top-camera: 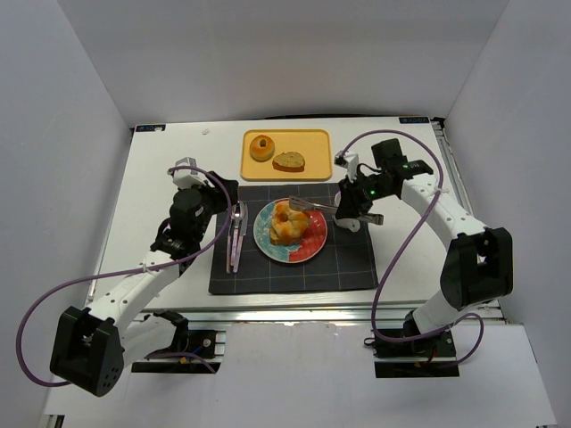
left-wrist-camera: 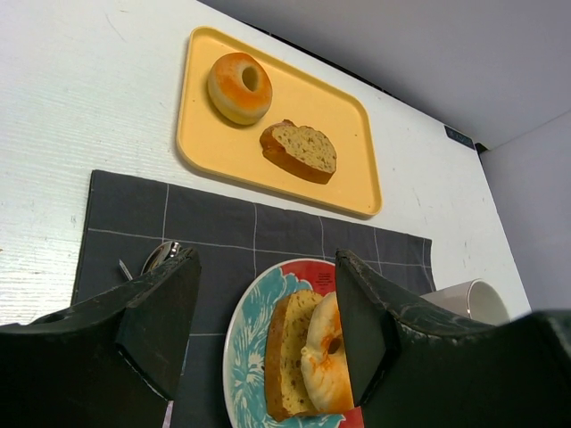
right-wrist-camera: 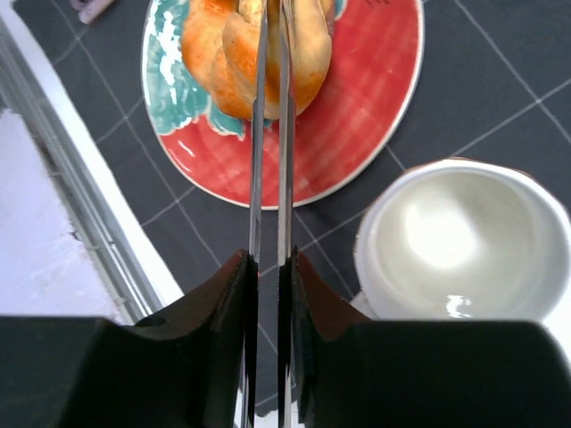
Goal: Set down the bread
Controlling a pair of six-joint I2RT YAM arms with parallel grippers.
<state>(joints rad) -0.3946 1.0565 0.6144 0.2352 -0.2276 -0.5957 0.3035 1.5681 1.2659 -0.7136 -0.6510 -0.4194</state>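
A tan bread slice [left-wrist-camera: 287, 357] and a golden glazed roll [left-wrist-camera: 332, 361] lie together on the red and teal plate [left-wrist-camera: 234, 348], seen from above as one pile [top-camera: 287, 223]. A second slice [top-camera: 288, 161] lies on the yellow tray [top-camera: 312, 143], also in the left wrist view [left-wrist-camera: 301, 150]. My right gripper [top-camera: 350, 209] is shut on metal tongs [right-wrist-camera: 270, 134]. Their arms reach over the roll [right-wrist-camera: 308, 53], with the tips cut off at the top of the right wrist view. My left gripper [left-wrist-camera: 265, 259] is open and empty, above the mat left of the plate.
An orange bun with a dark centre [top-camera: 261, 147] sits on the tray beside the slice. A white cup [right-wrist-camera: 459, 241] stands right of the plate, under my right wrist. Cutlery [top-camera: 236, 234] lies on the dark checked placemat [top-camera: 294, 267] left of the plate.
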